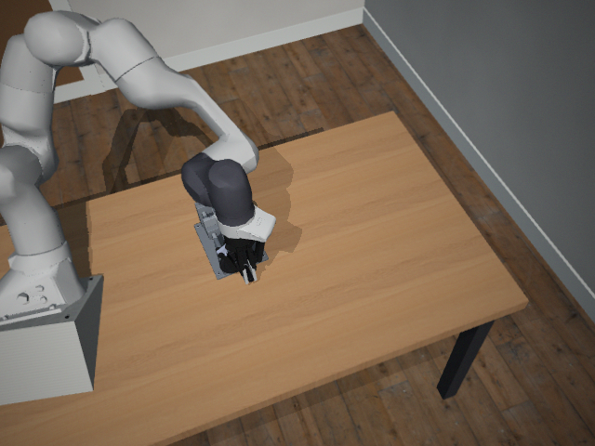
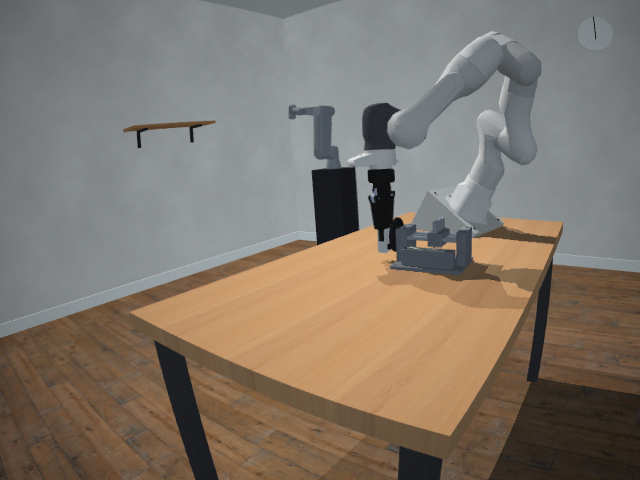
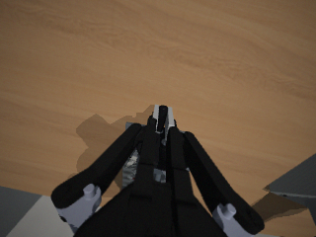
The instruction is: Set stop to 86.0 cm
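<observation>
A small grey stop fixture (image 2: 433,245) with a lead screw and a sliding block sits on its baseplate (image 1: 221,244) on the wooden table. A black handwheel (image 2: 395,233) is at its near end, seen edge-on. My gripper (image 2: 381,242) points straight down at that end and is shut on the handwheel's thin crank handle. In the top view the fingertips (image 1: 249,277) reach just past the plate's front edge. In the wrist view the fingertips are pinched on a thin dark piece over the table. The scale reading is too small to tell.
My arm's base sits on a grey pedestal (image 1: 46,335) at the table's left end. A second grey arm on a black pedestal (image 2: 333,198) stands behind the table. A wall shelf (image 2: 168,126) hangs at the far left.
</observation>
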`<state>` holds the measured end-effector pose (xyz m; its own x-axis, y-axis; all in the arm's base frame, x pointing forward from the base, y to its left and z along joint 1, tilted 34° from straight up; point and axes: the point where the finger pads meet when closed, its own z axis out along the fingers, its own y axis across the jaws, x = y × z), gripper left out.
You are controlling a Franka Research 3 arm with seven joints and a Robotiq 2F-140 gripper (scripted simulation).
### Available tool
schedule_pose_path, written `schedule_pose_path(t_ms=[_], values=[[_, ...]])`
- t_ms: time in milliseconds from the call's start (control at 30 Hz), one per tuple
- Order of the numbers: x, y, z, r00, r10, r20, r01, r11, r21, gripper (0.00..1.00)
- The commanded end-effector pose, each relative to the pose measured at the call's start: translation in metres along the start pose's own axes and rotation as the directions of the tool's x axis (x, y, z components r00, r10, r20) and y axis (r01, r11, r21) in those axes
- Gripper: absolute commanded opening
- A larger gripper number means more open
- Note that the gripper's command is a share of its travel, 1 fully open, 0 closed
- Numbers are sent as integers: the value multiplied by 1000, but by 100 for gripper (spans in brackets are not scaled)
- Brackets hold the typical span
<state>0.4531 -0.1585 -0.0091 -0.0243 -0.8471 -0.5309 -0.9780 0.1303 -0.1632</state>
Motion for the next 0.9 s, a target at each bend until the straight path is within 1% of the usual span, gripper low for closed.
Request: schedule_pose_path(t_ms=[0,867], values=[[0,9,4,1000,-10,4,10,1000,-3,4],[0,31,0,1000,-10,4,10,1000,-3,4]])
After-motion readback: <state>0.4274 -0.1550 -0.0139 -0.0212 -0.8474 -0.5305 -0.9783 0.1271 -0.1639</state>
